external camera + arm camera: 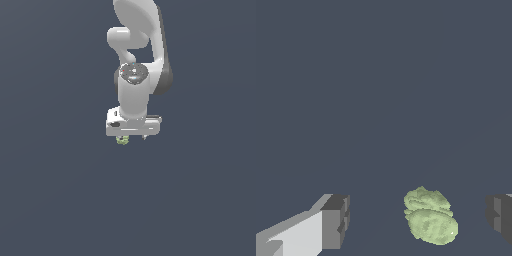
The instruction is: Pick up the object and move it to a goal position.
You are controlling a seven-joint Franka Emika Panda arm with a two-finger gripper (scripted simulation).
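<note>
Pincer [416, 222] spread wide around the lump [430, 222]; it looks light, bumpy, likely slippery — best pinched across its middle.

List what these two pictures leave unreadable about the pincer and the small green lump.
- Exterior view: the object is tiny, its top hidden by the pincer body; contact cannot be judged.
- Wrist view: the object sits between the fingers, apart from both; the far finger is cut by the frame edge.
- Neither view shows a goal marker or whether the lump rests on the ground.
</note>
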